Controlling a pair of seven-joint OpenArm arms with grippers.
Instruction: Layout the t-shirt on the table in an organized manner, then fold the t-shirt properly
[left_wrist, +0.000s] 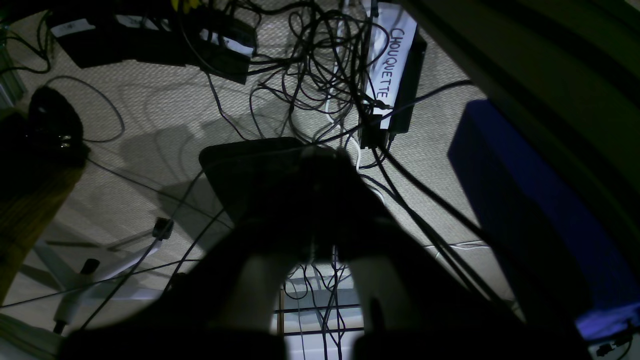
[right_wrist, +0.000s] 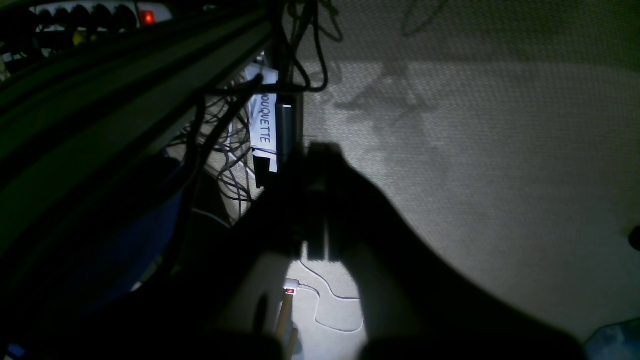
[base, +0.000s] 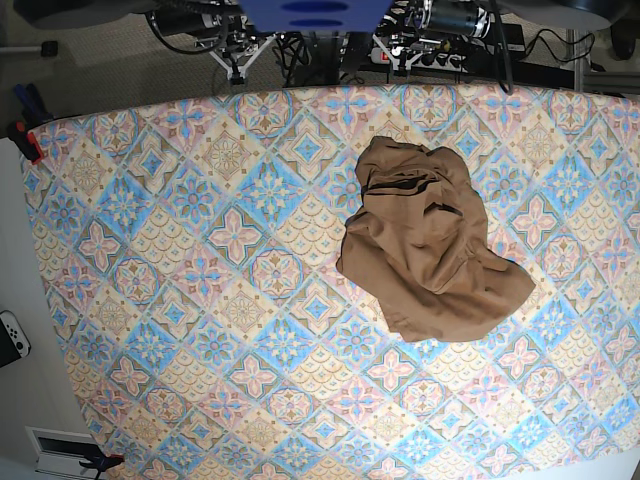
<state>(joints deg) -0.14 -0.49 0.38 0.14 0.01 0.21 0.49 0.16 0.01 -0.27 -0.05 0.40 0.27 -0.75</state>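
The t-shirt (base: 430, 240) lies crumpled in a tan-brown heap on the patterned table (base: 200, 300), right of centre and toward the far edge. Neither wrist view shows the t-shirt or the table; both look down at the floor behind the table. My left gripper (left_wrist: 322, 155) is a dark silhouette with its fingers together and nothing between them. My right gripper (right_wrist: 322, 152) is likewise dark, shut and empty. Both arms sit beyond the table's far edge, well away from the t-shirt.
Tangled black cables (left_wrist: 320, 60) and a labelled power brick (left_wrist: 395, 65) lie on the carpet below. A blue box (left_wrist: 525, 210) stands beside them. A red clamp (base: 27, 142) grips the table's left edge. A black device with white markings (base: 12, 338) lies off the table's left side.
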